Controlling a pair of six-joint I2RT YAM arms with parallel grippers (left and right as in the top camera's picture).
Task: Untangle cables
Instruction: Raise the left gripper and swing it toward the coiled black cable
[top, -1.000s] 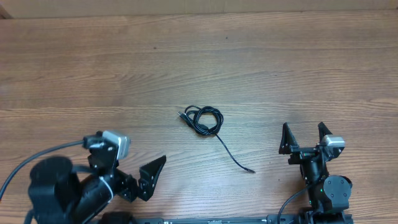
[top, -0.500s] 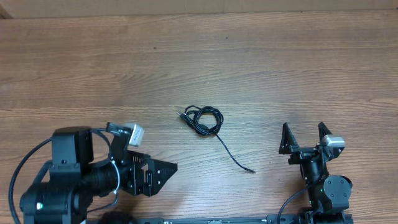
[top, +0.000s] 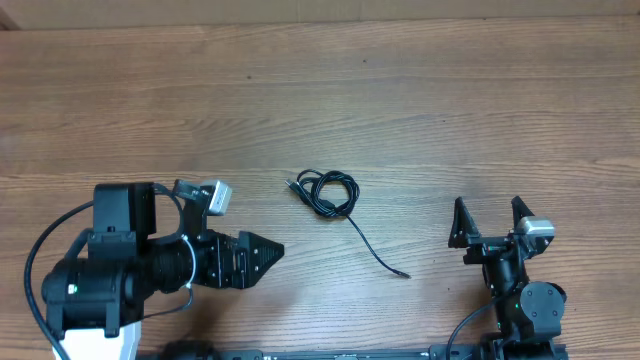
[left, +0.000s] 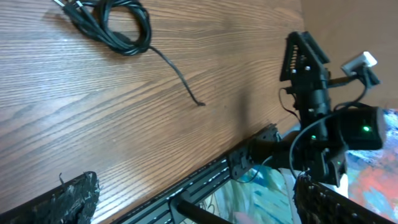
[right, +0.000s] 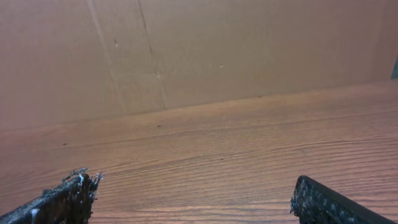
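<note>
so the cables (top: 328, 192) lie loosely coiled between the wide-spread, empty left pincer (top: 275, 252) and right pincer (top: 488, 208), wood-grain desk (top: 450, 100), cardboard wall (right: 217, 50) behind

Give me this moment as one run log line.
cables: coiled bundle on table, untouched | left gripper: open, aimed toward cables | right gripper: open, away from cables

Wood-grain table (top: 420, 110) with a brown cardboard wall (right: 186, 50) behind.
</note>
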